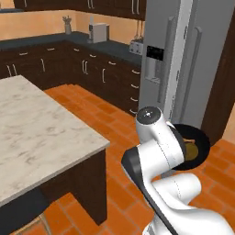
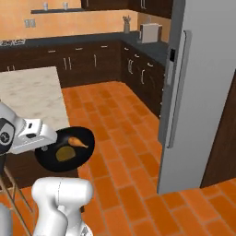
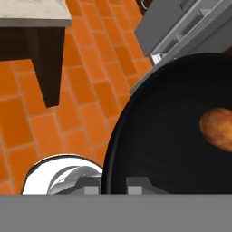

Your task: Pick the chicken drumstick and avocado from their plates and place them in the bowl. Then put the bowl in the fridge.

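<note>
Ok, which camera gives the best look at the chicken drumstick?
The right base view: the whole chicken drumstick lies in the bowl beside the avocado. The hand view shows its meaty end, cut by the edge; in the left base view the arm blocks it.

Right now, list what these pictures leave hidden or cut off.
- Bowl, left base view: near half behind the arm.
- Gripper, hand view: contact with the rim unclear.
- Chicken drumstick, hand view: cut by the right edge.
- Fridge, right base view: top out of frame.
</note>
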Motion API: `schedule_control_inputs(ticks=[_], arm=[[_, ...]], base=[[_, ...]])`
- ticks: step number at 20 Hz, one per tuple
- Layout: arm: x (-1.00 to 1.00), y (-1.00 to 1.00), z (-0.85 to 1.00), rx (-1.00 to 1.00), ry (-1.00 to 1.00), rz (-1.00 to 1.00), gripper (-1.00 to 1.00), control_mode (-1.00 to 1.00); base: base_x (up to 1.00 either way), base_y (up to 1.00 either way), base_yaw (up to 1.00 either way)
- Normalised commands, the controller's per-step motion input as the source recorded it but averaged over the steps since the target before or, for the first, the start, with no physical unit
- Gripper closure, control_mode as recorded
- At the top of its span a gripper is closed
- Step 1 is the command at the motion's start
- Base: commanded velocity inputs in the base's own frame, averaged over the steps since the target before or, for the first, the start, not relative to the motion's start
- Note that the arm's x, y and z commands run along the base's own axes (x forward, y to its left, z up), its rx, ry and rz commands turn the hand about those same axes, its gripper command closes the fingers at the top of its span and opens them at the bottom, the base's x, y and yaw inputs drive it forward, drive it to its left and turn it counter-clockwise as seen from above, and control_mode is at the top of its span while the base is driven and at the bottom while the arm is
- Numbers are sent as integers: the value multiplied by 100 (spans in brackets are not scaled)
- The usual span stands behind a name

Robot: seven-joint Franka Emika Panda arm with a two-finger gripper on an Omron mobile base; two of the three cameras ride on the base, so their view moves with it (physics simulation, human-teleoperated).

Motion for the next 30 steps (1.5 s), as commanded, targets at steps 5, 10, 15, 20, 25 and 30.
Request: schedule_control_inputs(ticks=[5, 10, 15, 20, 25, 30], arm=[[0, 0, 0, 0, 0, 0, 100, 100], [0, 0, 0, 0, 0, 0, 100, 100], [0, 0, 0, 0, 0, 0, 100, 100], [0, 0, 0, 0, 0, 0, 100, 100], [0, 0, 0, 0, 0, 0, 100, 100], [0, 0, 0, 0, 0, 0, 100, 100]], base=[[95, -82, 32], [77, -58, 22], [69, -2, 20], [75, 3, 36], [100, -44, 26], [100, -35, 13]])
